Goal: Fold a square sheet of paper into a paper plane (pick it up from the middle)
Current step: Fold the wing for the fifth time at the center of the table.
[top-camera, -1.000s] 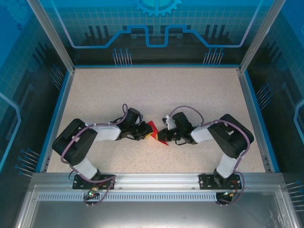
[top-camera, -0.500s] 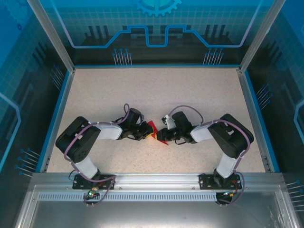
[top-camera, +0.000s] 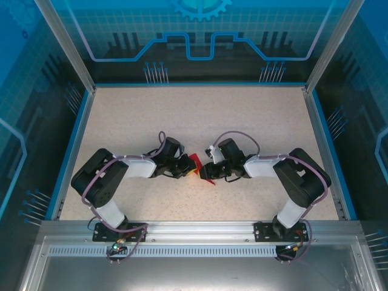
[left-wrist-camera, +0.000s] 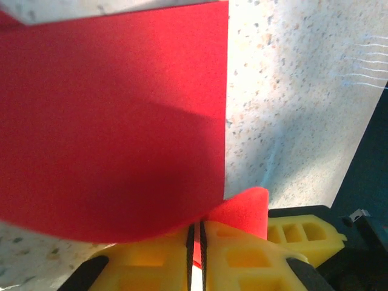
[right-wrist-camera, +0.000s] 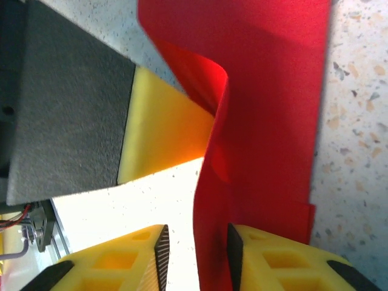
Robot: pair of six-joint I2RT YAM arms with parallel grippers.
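**At table centre, between the two wrists: red sheet, one grip kept, one let go**

**Item.** The square sheet of paper (top-camera: 196, 163) is bright red and plain. It is part-folded and no longer flat, with one flap curling up off the surface.

**Location.** It sits mid-width on the speckled table (top-camera: 200, 115), towards the arms' side, and both grippers have closed in on it from either flank.

**Left gripper** (left-wrist-camera: 195, 235). The yellow fingers are pressed together with only a hairline slit between them. A curled edge of the sheet is pinched there, and the rest spreads away from the fingers over the tabletop.

**Right gripper** (right-wrist-camera: 197, 239). The jaws stand apart. The sheet runs on edge through the gap and lies against one finger, but it is not squeezed.

**Change noted.** Within the last second the right jaws have parted from a closed pinch. Seen from above, the right forearm and elbow have shifted slightly outward. The left arm has barely moved and keeps its clamp.

**Assessment.** This looks like a crease just pressed and released, which would free the right gripper to take a new hold. The sheet now appears to depend on the left grip alone. It does not yet have the shape of a dart, so most of the folding seems still to come.

**Risk.** Thin paper may spring open at the fresh fold. It may also drag along with the right finger it leans on as that finger backs away.
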